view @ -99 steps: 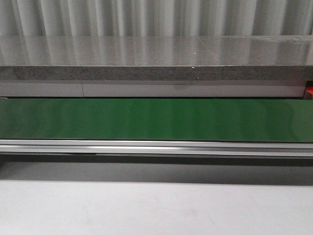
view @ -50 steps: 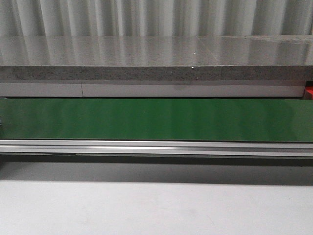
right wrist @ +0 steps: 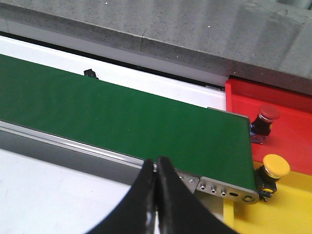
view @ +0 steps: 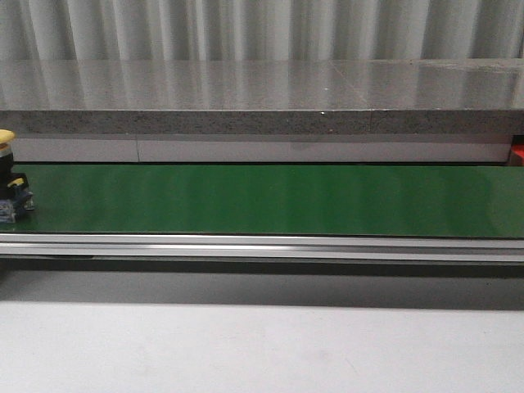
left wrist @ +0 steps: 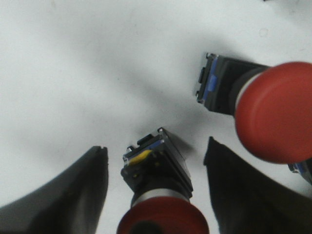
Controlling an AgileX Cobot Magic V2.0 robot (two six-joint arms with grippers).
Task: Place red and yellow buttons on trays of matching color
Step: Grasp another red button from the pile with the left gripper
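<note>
Yellow button (view: 6,176) sits at far left edge of front frame, on green belt (view: 262,199). Left gripper (left wrist: 155,183) fingers wide, straddling a red button (left wrist: 158,192) w/o touching; 2nd red button (left wrist: 263,105) upper right. Right gripper (right wrist: 156,168) fingers pressed together, empty, over belt's near rail.

My right pincer (right wrist: 157,168) is hanging over the near edge of the green belt (right wrist: 122,122), its two black fingers pressing together with no gap and nothing between them. At the belt's end a red tray (right wrist: 287,100) is lying beside a yellow tray (right wrist: 292,209), and a red button (right wrist: 265,119) is standing upright on the red one, just beside the belt. A yellow button (right wrist: 274,170) is standing near the line where the two trays are meeting, just beside the belt's metal end plate (right wrist: 224,190).
</note>
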